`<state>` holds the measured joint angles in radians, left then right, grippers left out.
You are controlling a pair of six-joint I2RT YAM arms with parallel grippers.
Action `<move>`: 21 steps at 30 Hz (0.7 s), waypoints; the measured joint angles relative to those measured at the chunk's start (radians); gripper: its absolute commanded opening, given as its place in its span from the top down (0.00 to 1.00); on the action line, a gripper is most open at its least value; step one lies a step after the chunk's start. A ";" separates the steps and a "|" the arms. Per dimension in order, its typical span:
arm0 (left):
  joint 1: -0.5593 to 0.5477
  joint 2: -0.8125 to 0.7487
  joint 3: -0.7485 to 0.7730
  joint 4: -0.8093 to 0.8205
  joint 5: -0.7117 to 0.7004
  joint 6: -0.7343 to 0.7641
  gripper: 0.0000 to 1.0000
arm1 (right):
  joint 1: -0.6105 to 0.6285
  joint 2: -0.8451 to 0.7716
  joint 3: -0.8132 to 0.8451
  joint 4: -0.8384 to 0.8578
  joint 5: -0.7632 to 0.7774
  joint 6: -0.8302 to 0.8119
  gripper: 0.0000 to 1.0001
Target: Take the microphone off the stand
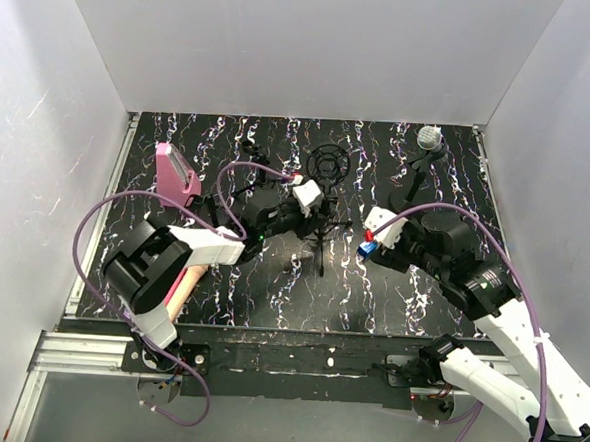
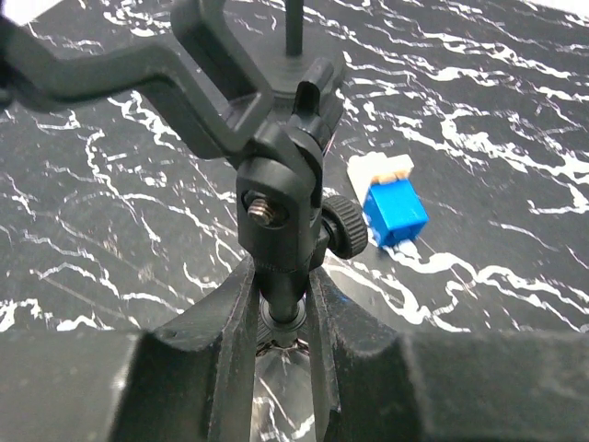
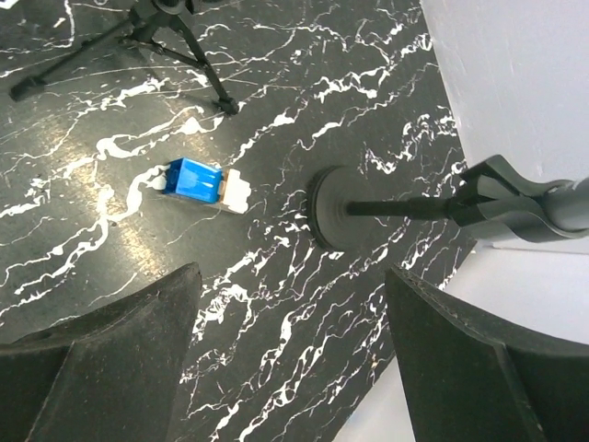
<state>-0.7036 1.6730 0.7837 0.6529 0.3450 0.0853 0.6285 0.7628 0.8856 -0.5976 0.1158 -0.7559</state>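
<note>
The microphone [image 1: 429,139], with a silver mesh head and grey body [image 3: 571,207], sits in the clip [image 3: 497,198] of a thin black stand [image 1: 415,178] at the back right. The stand's round base [image 3: 329,207] rests on the table. My right gripper [image 3: 293,276] is open with nothing between its fingers, hovering just short of that base [image 1: 411,238]. A second, tripod stand [image 1: 320,233] with an empty ring mount [image 1: 329,163] stands mid-table. My left gripper [image 2: 281,313] is shut on its stem [image 2: 279,290], just below the swivel joint [image 1: 310,220].
A small blue and white block [image 3: 198,181] lies on the marbled table between the two stands [image 2: 394,212] [image 1: 366,248]. A pink object [image 1: 175,171] lies at the left. White walls enclose the table on three sides, close to the microphone.
</note>
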 measured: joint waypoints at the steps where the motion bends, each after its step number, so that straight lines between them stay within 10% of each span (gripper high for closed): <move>1: 0.000 0.026 0.018 0.017 -0.005 -0.003 1.00 | -0.001 -0.001 0.003 -0.002 0.003 0.001 0.13; 19: 0.008 0.430 0.408 0.194 -0.103 -0.018 0.99 | -0.172 -0.039 0.376 -0.305 0.066 0.171 0.04; 21: 0.011 0.444 0.422 0.202 -0.104 -0.014 0.68 | -0.228 -0.042 0.404 -0.329 0.063 0.200 0.04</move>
<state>-0.6930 2.1174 1.2053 0.8547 0.2413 0.0708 0.4007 0.7212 1.2896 -0.9268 0.1791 -0.5560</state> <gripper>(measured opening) 0.208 0.959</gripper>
